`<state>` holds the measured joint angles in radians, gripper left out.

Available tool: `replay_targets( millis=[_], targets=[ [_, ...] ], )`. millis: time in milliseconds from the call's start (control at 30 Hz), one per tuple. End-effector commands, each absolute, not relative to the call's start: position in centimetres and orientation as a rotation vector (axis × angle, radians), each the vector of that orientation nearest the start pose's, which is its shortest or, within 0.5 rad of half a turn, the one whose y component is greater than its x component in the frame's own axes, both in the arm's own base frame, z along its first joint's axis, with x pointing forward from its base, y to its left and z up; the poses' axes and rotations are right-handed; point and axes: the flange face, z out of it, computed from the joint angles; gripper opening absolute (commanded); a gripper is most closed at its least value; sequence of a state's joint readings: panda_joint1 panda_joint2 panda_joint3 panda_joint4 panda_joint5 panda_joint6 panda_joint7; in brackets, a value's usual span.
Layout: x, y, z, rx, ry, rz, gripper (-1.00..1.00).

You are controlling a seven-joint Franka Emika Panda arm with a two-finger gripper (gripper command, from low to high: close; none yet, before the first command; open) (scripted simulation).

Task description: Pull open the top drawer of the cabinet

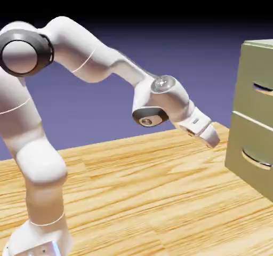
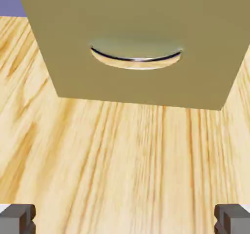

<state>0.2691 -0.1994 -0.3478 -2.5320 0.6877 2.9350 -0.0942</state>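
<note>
Exterior view: tool [image 1: 212, 138] gapes wide, empty, well above the surface [image 1: 133, 185]; cabinet [image 1: 250, 116] at three o'clock, apart.

A rendered simulation: wooden table [image 1: 133, 196], plain blue-violet backdrop [image 1: 106, 111].

**Cabinet at frame right, arm reaching from the left**

I see the cabinet [image 1: 255, 116] standing on the table [image 1: 133, 196] at the exterior view's right edge, top drawer [image 1: 258, 79] above the lower drawer [image 1: 250, 156]. The gripper [image 1: 208, 135] sits right of centre, apart from the cabinet.
</note>
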Motion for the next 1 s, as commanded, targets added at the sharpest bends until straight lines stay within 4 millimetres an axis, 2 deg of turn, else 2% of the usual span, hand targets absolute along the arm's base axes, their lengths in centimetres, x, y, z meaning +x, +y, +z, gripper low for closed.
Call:
replay_targets(
  millis=[0,267,533,767,967],
  targets=[
    [47.6,-8.3,39.2,-2.555,0.829,-0.789,0.0],
    [50.0,-11.1,36.0,-2.588,0.751,-0.796,0.0],
    [52.1,-13.3,33.6,-2.635,0.644,-0.882,0.0],
    [54.0,-14.6,32.5,-2.687,0.513,-1.022,0.0],
    [55.9,-15.2,32.6,-2.735,0.364,-1.19,0.0]
  ],
)
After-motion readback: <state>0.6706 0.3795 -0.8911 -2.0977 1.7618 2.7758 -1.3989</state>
